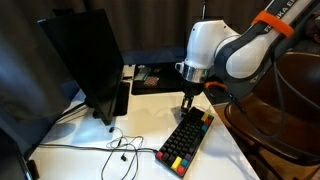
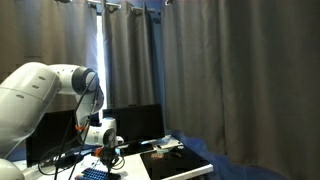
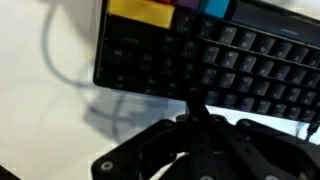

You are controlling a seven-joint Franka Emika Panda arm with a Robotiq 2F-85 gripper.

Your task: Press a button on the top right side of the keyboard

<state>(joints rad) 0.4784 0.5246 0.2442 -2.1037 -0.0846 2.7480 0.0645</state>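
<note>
The keyboard (image 1: 185, 142) is black with red, yellow and green keys along its edges. It lies at an angle on the white table (image 1: 90, 135). My gripper (image 1: 189, 103) is shut and empty, with its fingertips pointing down just over the keyboard's far end. In the wrist view the joined fingers (image 3: 200, 102) sit at the keyboard's (image 3: 235, 62) near edge, below rows of dark keys and a yellow key (image 3: 140, 12). In an exterior view the gripper (image 2: 108, 158) hangs over the keyboard (image 2: 92, 173). I cannot tell whether the tips touch a key.
A dark monitor (image 1: 85, 60) stands to the left of the keyboard, with loose cables (image 1: 118, 145) on the table in front of it. A flat black mat (image 2: 175, 162) with small items lies behind. A brown chair (image 1: 285, 105) stands by the table's edge. Curtains hang behind.
</note>
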